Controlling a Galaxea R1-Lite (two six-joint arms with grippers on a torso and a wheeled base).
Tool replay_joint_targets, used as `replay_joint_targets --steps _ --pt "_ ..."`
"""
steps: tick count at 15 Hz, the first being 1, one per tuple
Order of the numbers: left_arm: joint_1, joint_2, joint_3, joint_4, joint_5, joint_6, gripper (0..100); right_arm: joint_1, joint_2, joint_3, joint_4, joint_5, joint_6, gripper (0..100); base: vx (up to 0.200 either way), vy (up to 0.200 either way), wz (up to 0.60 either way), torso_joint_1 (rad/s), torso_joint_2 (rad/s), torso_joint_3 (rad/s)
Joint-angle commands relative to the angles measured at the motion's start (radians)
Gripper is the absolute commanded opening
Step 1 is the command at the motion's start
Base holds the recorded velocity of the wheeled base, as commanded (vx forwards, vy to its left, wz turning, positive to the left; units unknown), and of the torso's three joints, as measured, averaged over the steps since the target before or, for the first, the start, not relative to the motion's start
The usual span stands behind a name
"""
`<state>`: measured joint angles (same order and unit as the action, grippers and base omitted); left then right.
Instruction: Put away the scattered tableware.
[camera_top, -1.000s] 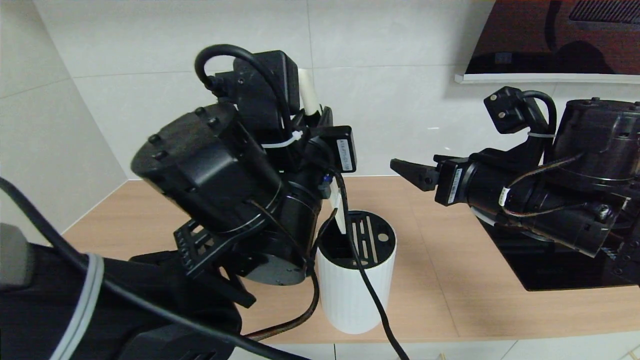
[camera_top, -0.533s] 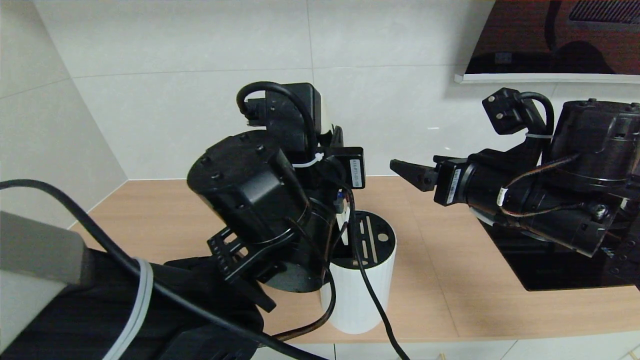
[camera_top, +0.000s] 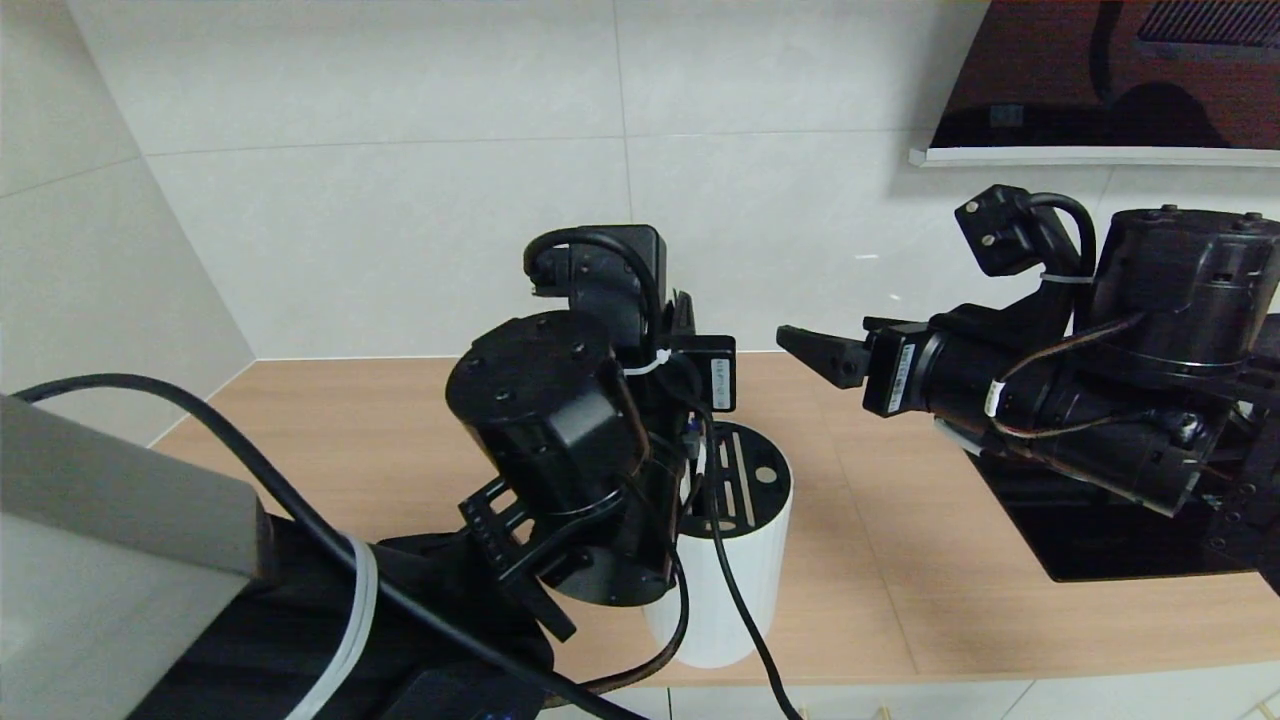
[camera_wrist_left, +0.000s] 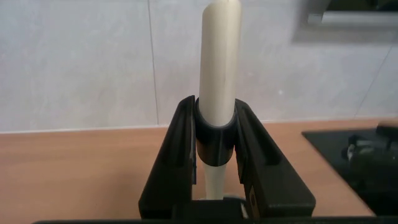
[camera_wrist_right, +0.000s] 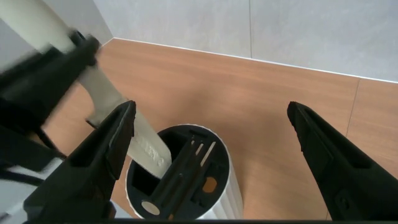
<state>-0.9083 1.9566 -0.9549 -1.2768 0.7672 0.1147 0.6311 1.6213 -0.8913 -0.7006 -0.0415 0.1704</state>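
a: the knife (camera_wrist_left: 219, 68), what colour is it?
b: cream handle, off-white blade. the left end effector (camera_wrist_left: 216, 109) and right end effector (camera_wrist_right: 210, 112) are both black.
a: and the holder (camera_top: 725, 600)?
b: white, finely ribbed, with a black slotted top. the table (camera_top: 880, 560) is light woodgrain, the wall (camera_top: 400, 200) pale grey tile.

arms (camera_top: 540, 410) black | cables (camera_top: 738, 598) black | zip ties (camera_top: 645, 363) white | right pincer (camera_wrist_right: 208, 124) black

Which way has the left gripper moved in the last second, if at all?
Yes. Against the white knife holder in the head view, the left gripper has dropped lower and rightward, sinking its knife into it.
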Motion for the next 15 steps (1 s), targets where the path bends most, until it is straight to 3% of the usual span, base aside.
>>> replay_joint_targets --steps 1,15 --pt "-0.001 0.016 0.010 -0.007 0.001 0.000 0 0.001 0.006 0.000 0.000 0.000 0.000 100 0.000 0.000 0.00 0.000 0.00 0.000" --pt "-0.024 0.133 0.074 -0.075 0.015 -0.001 0 0.001 0.011 0.003 0.000 -0.003 0.000 100 0.000 0.000 0.00 0.000 0.00 0.000"
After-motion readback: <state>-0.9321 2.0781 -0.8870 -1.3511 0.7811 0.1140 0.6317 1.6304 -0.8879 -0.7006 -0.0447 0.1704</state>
